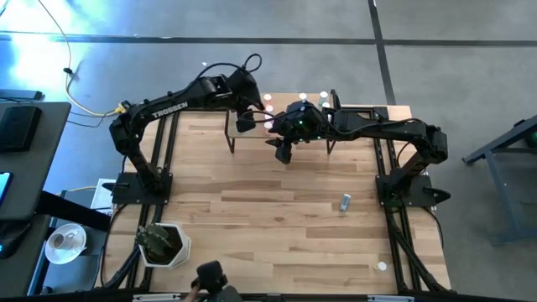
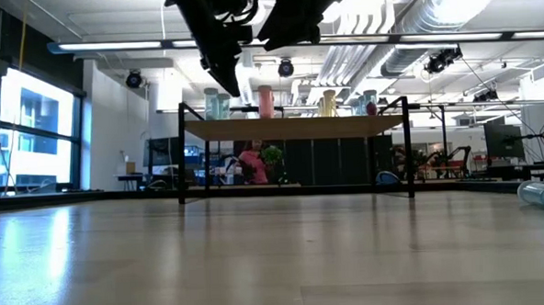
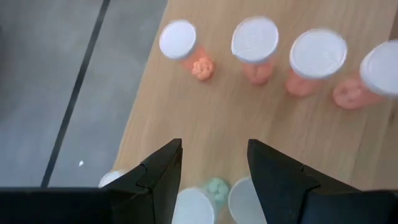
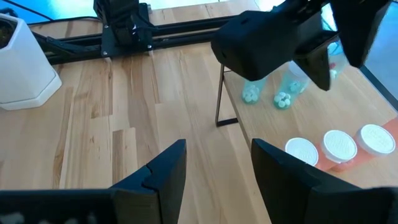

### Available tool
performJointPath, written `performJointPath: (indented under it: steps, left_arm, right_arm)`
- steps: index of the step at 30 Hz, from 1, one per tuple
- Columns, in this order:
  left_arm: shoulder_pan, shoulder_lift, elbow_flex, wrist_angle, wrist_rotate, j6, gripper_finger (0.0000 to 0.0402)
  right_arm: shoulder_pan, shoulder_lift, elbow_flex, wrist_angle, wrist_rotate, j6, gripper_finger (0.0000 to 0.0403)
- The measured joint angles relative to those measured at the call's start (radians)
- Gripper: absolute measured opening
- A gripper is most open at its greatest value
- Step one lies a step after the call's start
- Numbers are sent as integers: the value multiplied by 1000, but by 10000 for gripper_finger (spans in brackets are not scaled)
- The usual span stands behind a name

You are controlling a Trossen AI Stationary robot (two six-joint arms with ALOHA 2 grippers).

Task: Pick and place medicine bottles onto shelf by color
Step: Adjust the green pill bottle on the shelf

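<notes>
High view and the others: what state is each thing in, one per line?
Left pincer: open, empty, over the shelf.
Right pincer: open, empty, beside the shelf's edge.
Pink bottles: upright in a row on the shelf, capped.
Green bottles: standing on the shelf.
Blue bottle: lying on its side on the table.
White planter: upright on the table.

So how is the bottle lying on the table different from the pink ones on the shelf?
The table bottle lies on its side; the pink bottles stand upright. It looks blue-grey; they are pink. It sits alone on the table near the right arm's base; they stand in a row on the shelf. Both kinds are small with white caps.
</notes>
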Motion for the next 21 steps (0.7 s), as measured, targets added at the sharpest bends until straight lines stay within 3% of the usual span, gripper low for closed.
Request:
performJointPath:
  steps: [21]
  left_arm:
    - [-13,9,0,-31,-40,-1,172]
  right_arm:
    - [0,0,0,1,0,3,172]
